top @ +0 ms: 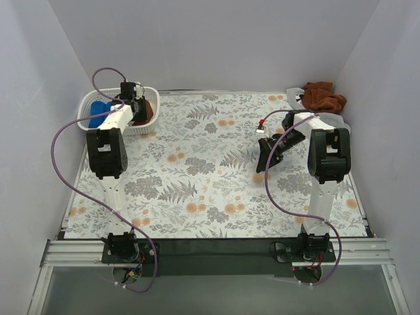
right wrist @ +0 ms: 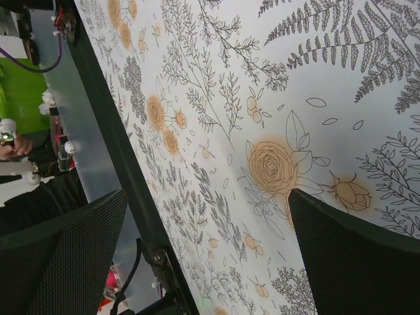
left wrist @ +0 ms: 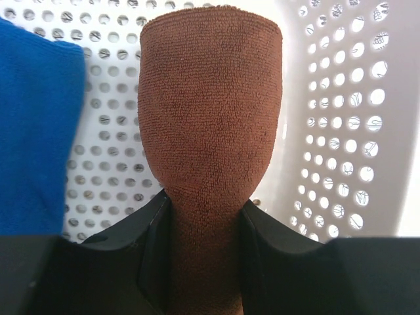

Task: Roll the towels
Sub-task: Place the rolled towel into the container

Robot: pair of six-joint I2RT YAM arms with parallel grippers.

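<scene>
A rust-brown towel (left wrist: 210, 125), rolled into a stubby cylinder, lies inside the white perforated basket (left wrist: 341, 131). My left gripper (left wrist: 203, 207) is shut on one end, reaching into the basket (top: 118, 125) at the table's back left. A bright blue towel (left wrist: 36, 131) lies beside it in the basket, also seen from above (top: 98, 110). Another rust-brown towel (top: 323, 96) lies crumpled at the back right on a light grey towel (top: 293, 97). My right gripper (top: 269, 154) hangs open above the floral tablecloth, with nothing between its fingers (right wrist: 341, 249).
The floral tablecloth (top: 210, 170) covers the table. Grey walls close in the back and both sides. A purple cable loops off each arm. The table's black front edge (right wrist: 111, 131) shows in the right wrist view.
</scene>
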